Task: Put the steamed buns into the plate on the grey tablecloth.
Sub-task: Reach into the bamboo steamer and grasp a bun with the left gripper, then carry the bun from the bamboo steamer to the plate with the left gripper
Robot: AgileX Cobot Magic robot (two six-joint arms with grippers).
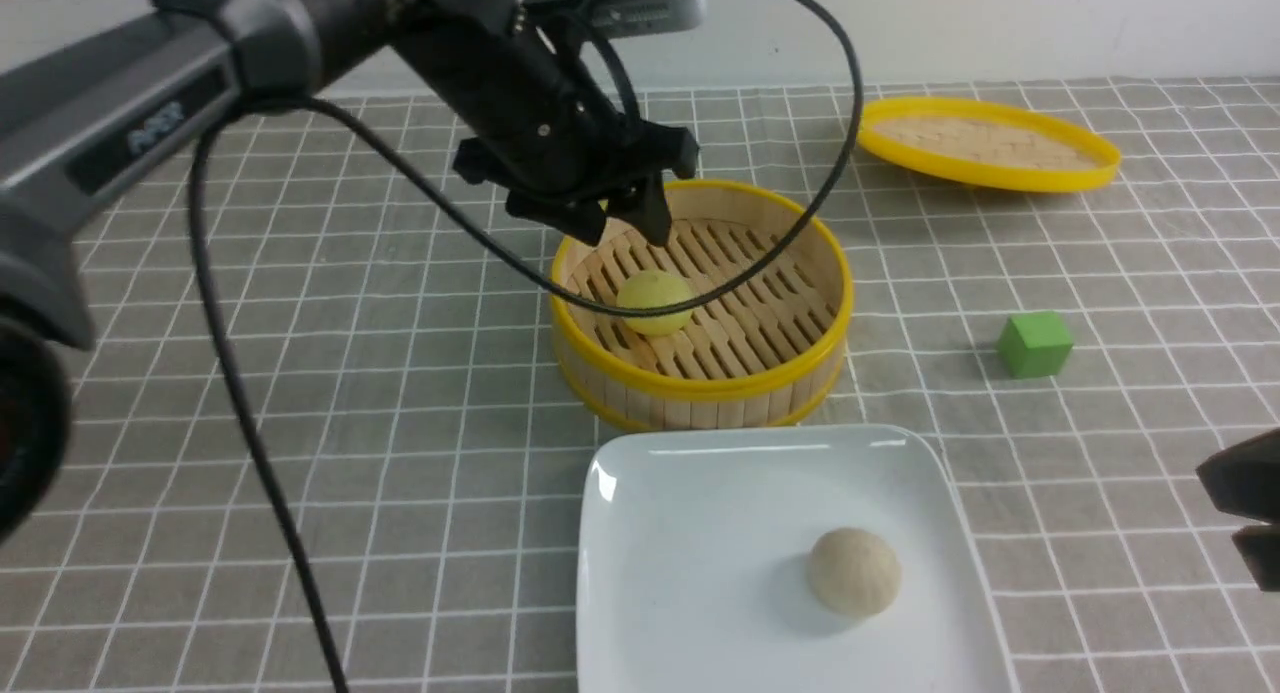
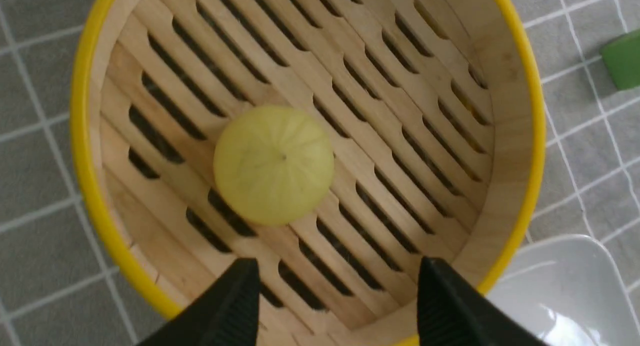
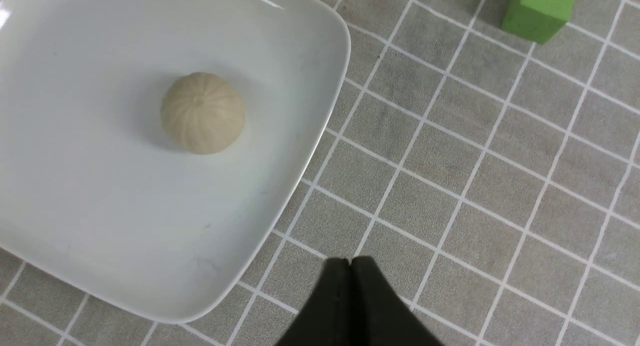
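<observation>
Plain pale wall (image 1: 1000, 23) at far edge; soft even light, faint shadows.

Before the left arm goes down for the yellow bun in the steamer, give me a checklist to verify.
1. Left gripper open: ok, jaws wide apart.
2. Jaws around the pale yellow round bun in the yellow-rimmed bamboo steamer: not ok, gripper is above it.
3. Space on the glossy white rounded-square plate: ok, only the off-white round bun lies there.
4. Right gripper out of the way: ok, shut, beside the plate.
5. Black cable clear of steamer: cannot tell.
</observation>
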